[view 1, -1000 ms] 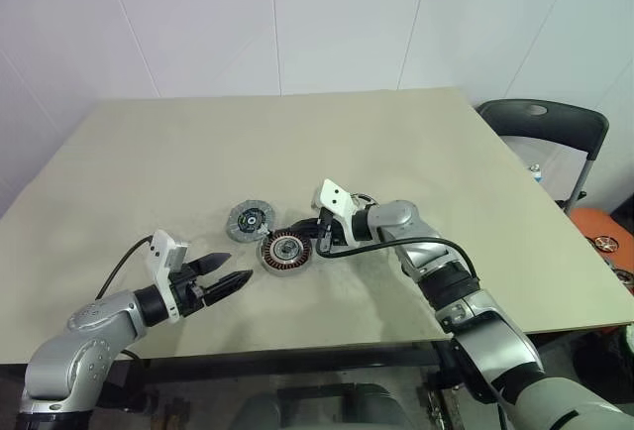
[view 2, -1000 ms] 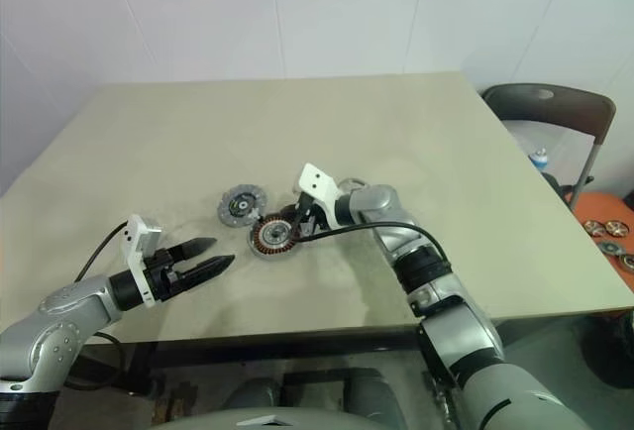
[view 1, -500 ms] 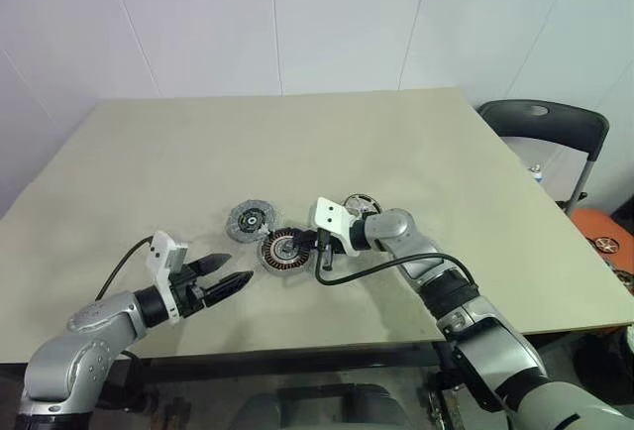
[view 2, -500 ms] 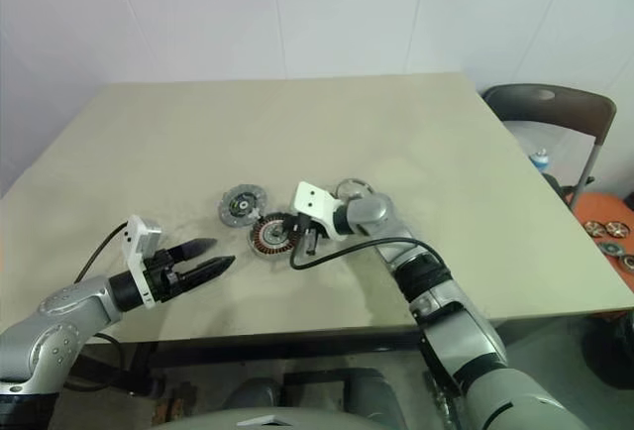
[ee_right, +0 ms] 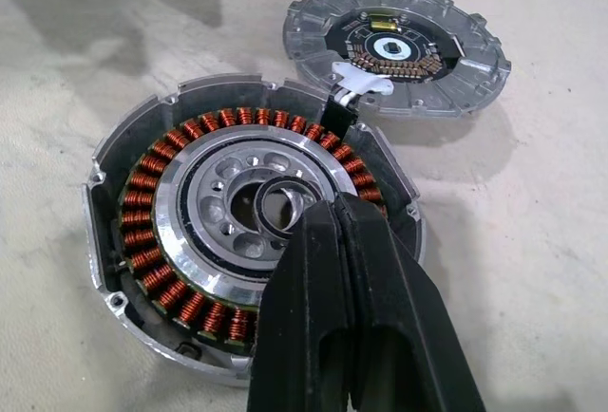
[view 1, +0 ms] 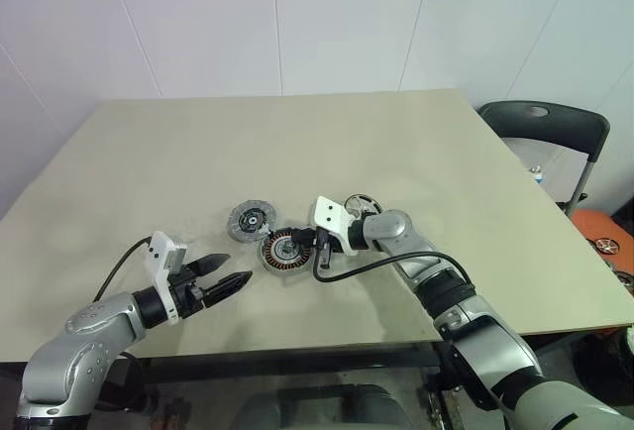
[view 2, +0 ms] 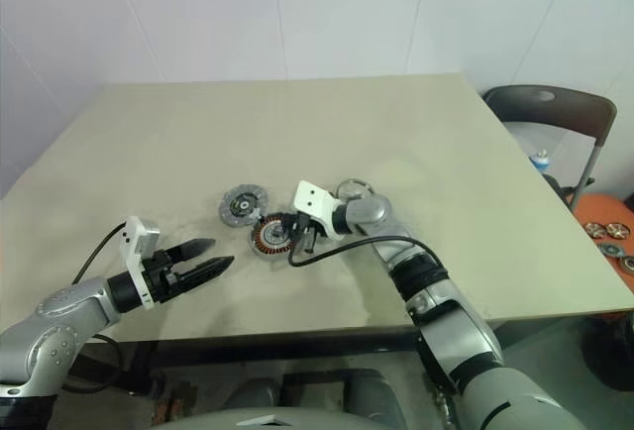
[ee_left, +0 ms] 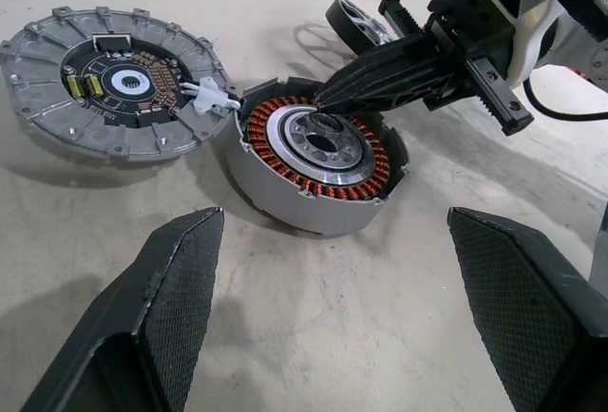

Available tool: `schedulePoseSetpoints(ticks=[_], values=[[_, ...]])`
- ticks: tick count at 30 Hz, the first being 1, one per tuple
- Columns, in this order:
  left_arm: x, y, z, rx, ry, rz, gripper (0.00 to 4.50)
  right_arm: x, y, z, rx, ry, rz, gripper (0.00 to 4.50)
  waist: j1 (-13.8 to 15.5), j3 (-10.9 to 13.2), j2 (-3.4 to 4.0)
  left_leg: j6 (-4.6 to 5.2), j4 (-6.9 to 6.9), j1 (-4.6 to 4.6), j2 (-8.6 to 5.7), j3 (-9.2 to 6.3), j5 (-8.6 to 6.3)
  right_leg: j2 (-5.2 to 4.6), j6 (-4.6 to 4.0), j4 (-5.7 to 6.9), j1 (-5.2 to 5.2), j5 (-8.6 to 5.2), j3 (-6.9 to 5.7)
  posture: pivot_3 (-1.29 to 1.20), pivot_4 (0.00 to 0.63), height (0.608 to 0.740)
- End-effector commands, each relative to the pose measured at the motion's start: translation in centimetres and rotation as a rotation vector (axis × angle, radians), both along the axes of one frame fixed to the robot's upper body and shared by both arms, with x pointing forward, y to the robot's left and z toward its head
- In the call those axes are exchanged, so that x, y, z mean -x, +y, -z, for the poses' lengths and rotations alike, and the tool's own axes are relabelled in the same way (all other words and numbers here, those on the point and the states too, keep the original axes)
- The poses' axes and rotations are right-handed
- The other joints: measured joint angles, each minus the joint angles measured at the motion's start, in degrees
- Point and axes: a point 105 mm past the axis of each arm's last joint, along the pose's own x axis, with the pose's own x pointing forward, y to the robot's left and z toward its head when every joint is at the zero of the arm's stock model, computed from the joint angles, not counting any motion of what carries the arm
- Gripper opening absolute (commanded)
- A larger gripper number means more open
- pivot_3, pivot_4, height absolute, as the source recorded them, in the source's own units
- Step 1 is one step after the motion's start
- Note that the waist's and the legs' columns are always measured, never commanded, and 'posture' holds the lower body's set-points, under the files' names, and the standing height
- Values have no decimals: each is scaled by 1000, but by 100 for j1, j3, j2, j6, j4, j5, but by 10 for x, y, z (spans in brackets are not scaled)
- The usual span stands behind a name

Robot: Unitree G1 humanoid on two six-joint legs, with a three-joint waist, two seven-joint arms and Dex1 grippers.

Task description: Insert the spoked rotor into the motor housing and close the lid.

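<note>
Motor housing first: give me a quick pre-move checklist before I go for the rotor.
1. Motor housing upright, cavity open: ok.
2. Right tool shut, holding nothing, tips at the housing's hub; contact: cannot tell.
3. Spoked rotor out of the housing, on the table behind the right tool: not ok.
4. Lid off, lying beside the housing: ok.
5. Left tool open, holding nothing, short of the housing: ok.
</note>
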Motion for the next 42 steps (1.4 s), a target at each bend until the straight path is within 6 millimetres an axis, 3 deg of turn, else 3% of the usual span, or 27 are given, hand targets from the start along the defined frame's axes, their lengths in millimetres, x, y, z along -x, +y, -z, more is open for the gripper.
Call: schedulePoseSetpoints(ticks=[1,15,23,30,42], values=[[-4,3,-13,0,-59,-5,4016,5,6,-7,11,-39,-53,43,-1,0,0,0,0,0,0,0,0,0,0,0,0,0,0,0,0,740],[-5,6,-11,-8,-59,-27,4016,9,35,-22,-52,-10,-84,43,-4,0,0,0,0,-1,1,0,0,1,0,0,-2,0,0,0,0,740],[-1,5,-8,-4,-48,-26,4016,-1,20,-14,-28,-14,-22,43,-1,0,-1,0,-1,-3,-1,0,0,-2,0,-1,-3,0,0,0,0,740],[-3,5,-7,-2,-42,-24,4016,-8,6,-31,-119,126,21,43,-2,0,-1,0,0,-2,0,0,0,0,-1,1,-3,0,0,0,0,740],[-5,5,-6,-1,-39,-26,4016,-8,9,-29,-106,121,22,43,-5,0,-1,-1,-2,-3,0,0,0,0,0,0,-5,1,0,0,0,740]])
